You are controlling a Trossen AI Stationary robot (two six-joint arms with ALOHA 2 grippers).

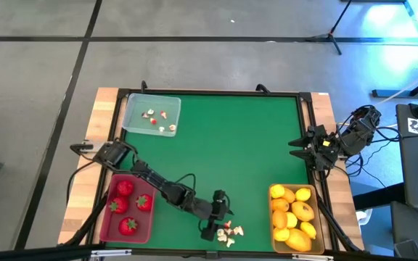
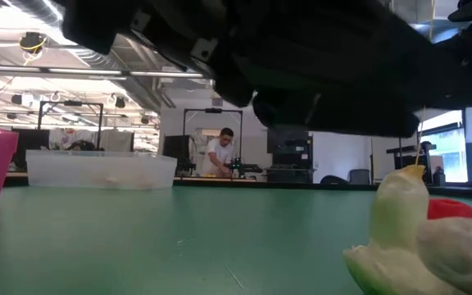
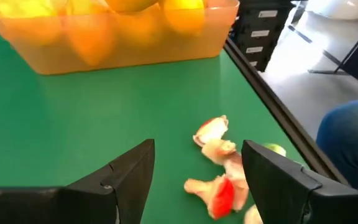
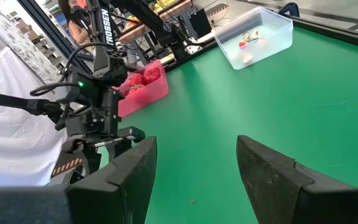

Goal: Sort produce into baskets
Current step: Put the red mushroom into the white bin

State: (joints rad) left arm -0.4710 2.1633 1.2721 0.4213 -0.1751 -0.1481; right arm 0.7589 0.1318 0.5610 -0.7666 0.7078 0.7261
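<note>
Left gripper (image 1: 220, 217) hangs low over the near edge of the green counter (image 1: 231, 145), between the two near baskets, its jaws parted and empty. In the left wrist view its dark fingers (image 3: 132, 171) stand apart over bare green, with the small heap of white-and-red bits (image 3: 219, 171) just beside them and nothing between the pads. From above, those bits (image 1: 229, 232) lie just to the right of the gripper, close to the counter's near edge; in the low view they loom large at the near right (image 2: 416, 238).

To the near left sits the pinkish-red basket (image 1: 107, 225), holding red strawberries (image 1: 125, 188). To the near right sits the tan-yellow basket (image 1: 318, 243), filled with yellow lemons and larger orange fruits (image 1: 292, 214); the left wrist view shows this basket (image 3: 117, 46) beyond the bits.

Farther back at the right edge of the counter, the right gripper (image 1: 300, 148) waits with its jaws open and empty, well apart from the produce.

At the far left corner sits the clear basket (image 1: 133, 105), with a few more white-and-red bits (image 1: 158, 119) inside it.

Beyond the counter, the low view shows a person (image 2: 220, 152) in the room behind.
</note>
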